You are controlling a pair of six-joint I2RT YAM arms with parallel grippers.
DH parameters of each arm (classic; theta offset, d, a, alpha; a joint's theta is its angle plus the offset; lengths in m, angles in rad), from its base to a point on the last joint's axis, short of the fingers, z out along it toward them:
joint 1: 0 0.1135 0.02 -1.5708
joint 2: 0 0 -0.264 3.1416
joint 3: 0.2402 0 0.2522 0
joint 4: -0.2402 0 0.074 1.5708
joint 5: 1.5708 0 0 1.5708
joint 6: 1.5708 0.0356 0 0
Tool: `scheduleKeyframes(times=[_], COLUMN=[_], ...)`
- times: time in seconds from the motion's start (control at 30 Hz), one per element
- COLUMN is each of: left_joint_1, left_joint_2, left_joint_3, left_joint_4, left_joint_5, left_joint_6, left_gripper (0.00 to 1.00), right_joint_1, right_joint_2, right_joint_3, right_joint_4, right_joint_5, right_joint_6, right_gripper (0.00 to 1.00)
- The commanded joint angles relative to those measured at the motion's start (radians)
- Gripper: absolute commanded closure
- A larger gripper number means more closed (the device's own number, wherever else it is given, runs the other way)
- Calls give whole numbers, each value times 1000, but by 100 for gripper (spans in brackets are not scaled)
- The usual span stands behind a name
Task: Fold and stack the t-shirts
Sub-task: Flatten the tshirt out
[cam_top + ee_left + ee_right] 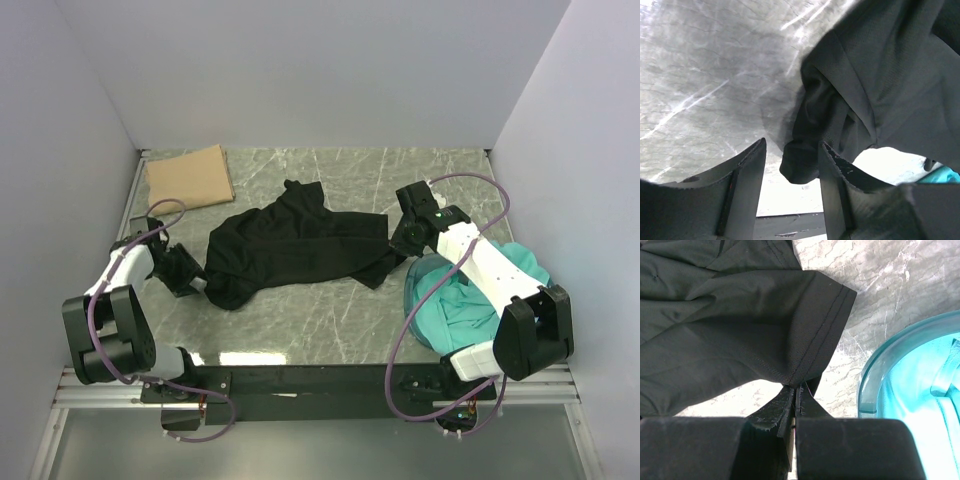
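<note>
Table (420, 175) lies open behind the black t-shirt (290, 250) (tub (871, 380) crowds right).

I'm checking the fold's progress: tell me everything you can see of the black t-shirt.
The black t-shirt is soft, matte knit cloth, crumpled and unfolded across the middle of the table. The right gripper pinches its double-stitched hem at the right end, jaws shut. Its bunched left corner sits between the open jaws of the left gripper.

Seen from above, the right arm (485, 262) covers much of the blue tub (420, 272) and the teal t-shirts (452, 312) in it. At the right wrist, the black t-shirt (715, 330) runs off the left and top edges; the tub is cut at right.
</note>
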Motion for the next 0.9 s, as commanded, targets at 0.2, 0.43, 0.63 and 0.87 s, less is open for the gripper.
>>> scheduleKeyframes(times=[0.2,0.43,0.63,0.87], left_joint_1=[5,3,3,0], left_joint_2=[-95,-116,-66,-12], left_joint_3=[12,7,9,-1], left_joint_4=[-1,5,-19,11], left_joint_5=[69,113,119,179], left_joint_6=[48,62,71,67], left_gripper=[51,48,49,54], right_joint_1=[4,4,4,4], right_joint_2=[-21,-16,-7,2], right_joint_3=[15,9,11,3], right_joint_4=[20,27,30,46], right_joint_5=[9,7,6,-7], right_joint_6=[12,18,12,15], right_gripper=[100,100,100,100])
